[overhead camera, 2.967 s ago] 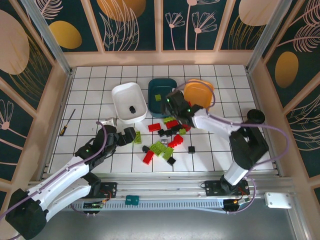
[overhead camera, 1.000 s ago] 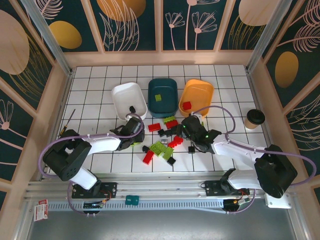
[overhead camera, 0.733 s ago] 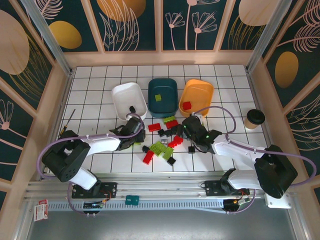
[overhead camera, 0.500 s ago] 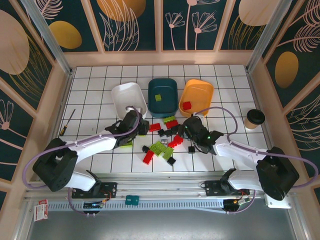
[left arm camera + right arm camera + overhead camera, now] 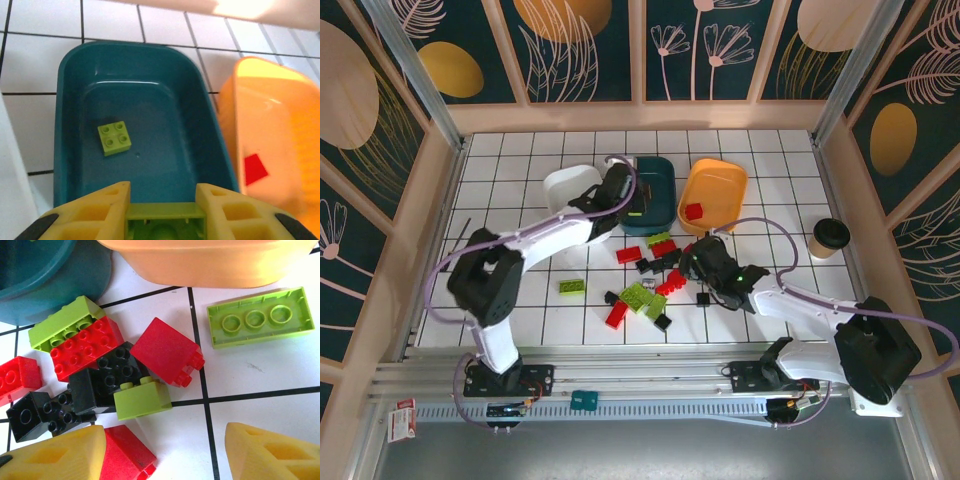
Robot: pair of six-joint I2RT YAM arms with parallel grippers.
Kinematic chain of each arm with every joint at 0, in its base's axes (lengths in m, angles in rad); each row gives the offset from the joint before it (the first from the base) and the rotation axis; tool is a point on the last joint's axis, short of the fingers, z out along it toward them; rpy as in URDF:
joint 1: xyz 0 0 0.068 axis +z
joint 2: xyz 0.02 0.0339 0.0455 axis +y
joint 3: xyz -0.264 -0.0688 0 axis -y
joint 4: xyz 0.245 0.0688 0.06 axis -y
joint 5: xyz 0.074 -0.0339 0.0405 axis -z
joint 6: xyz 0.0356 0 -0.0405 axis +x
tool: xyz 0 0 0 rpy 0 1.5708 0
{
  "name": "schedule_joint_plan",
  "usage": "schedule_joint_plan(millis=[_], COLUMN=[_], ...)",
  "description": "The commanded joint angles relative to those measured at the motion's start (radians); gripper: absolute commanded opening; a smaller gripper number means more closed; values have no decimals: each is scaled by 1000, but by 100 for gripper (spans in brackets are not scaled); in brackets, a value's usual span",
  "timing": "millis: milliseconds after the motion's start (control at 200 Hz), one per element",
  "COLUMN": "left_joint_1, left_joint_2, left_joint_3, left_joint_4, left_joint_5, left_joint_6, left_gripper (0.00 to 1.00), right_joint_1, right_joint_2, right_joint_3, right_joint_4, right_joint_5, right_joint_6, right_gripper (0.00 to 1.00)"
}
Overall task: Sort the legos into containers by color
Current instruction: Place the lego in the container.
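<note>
Should the teal bin's point(image 5: 210, 150) rim sit under the left gripper point(image 5: 162, 192) as it frees its pinched lime brick point(image 5: 165, 220), the piece could bounce out. 3 bins: white bin point(image 5: 565, 185), teal, orange bin point(image 5: 720, 180). 2 grippers, the right gripper point(image 5: 165, 432) half-spread over loose bricks point(image 5: 112, 375). Binned: 1 lime square brick point(image 5: 114, 139), 1 red brick point(image 5: 255, 169), 1 black brick.

Hidden and cut-off bits

In the left wrist view, the green brick point(image 5: 165, 220) in the left claw point(image 5: 162, 195) is cut by the bottom edge, the orange bin point(image 5: 270, 125) runs off the right side, and the white bin point(image 5: 9, 165) is mostly off the left side. The red piece point(image 5: 255, 169) in the orange bin is blurry. In the right wrist view, a red brick point(image 5: 127, 452) is partly behind a finger point(image 5: 55, 455) of the right claw point(image 5: 165, 432). From above, the left arm point(image 5: 555, 232) covers part of the white bin.
</note>
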Motion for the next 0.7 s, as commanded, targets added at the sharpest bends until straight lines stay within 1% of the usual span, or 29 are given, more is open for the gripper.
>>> schedule_joint_plan(millis=[0, 30, 60, 85, 110, 170, 225, 305, 385, 465, 566, 646, 671, 691], left_joint_1=[28, 34, 38, 40, 42, 42, 41, 41, 39, 28, -7, -20, -22, -23], left_joint_2=[84, 106, 125, 135, 144, 149, 130, 76, -30, -156, -322, -451, -491, -523], left_joint_3=[94, 118, 143, 162, 174, 193, 188, 137, 41, -79, -225, -343, -391, -422], left_joint_4=[-57, -63, -72, -79, -85, -91, -94, -76, -35, 1, 17, 25, 26, 29], left_joint_5=[-16, -10, -6, -6, -7, -6, 1, 33, 78, 108, 102, 95, 92, 89], left_joint_6=[30, 29, 30, 32, 34, 38, 38, 26, 7, -9, -25, -51, -62, -72], left_gripper=[31, 33, 38, 43, 51, 66, 75, 79, 81, 86, 90, 93, 97, 98], right_joint_1=[3, 2, 2, 3, 4, 3, 3, 4, 8, 33, 122, 207, 233, 253], right_joint_2=[-42, -47, -54, -56, -60, -62, -64, -62, -60, -54, -53, -47, -45, -44], right_joint_3=[-20, -20, -19, -20, -20, -23, -26, -28, -28, -22, -16, -15, -17, -17], right_joint_4=[-27, -34, -36, -36, -35, -32, -28, -27, -20, -33, -69, -101, -112, -119], right_joint_5=[15, 14, 13, 9, 6, 3, -3, -18, -67, -127, -165, -166, -164, -158], right_joint_6=[24, 24, 22, 20, 18, 18, 18, 16, -12, -44, -55, -40, -32, -25], right_gripper=[64, 64, 64, 65, 65, 65, 65, 65, 65, 65, 65, 66, 66, 66])
